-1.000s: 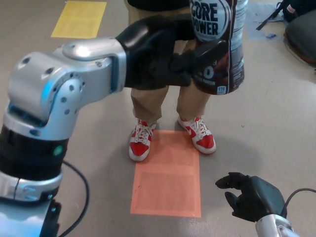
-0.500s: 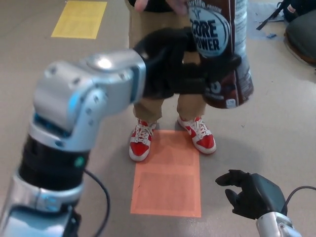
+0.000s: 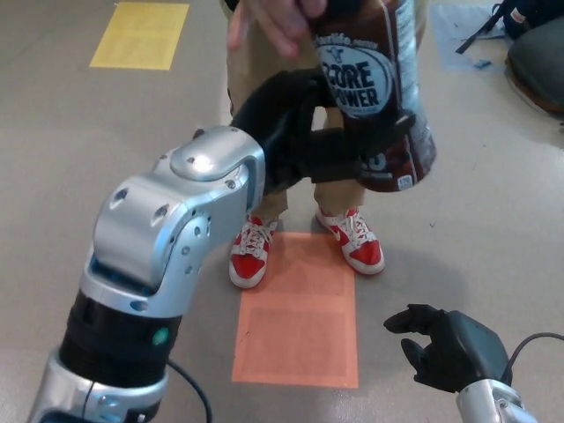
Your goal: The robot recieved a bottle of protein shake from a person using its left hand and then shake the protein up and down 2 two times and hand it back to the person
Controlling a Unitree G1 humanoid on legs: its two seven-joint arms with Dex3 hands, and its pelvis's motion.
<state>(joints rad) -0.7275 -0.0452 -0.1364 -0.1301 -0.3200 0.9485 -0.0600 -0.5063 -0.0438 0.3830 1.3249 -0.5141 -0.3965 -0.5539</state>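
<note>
L hand (image 3: 308, 141) clenched round protein shake bottle (image 3: 374, 88), at 12 o'clock, top tilted left. Person's hand (image 3: 278, 22) grips bottle's top. R hand (image 3: 449, 348) at 5 o'clock, fingers apart, holds nothing, above floor (image 3: 106, 132).

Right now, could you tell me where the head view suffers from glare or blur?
In the head view, a bright glare spot sits on the silver left forearm; the person's hand at the top edge is smeared by motion blur; the bottle label reads clearly, though its top is cut off; the black right hand is dark, with little detail.
</note>
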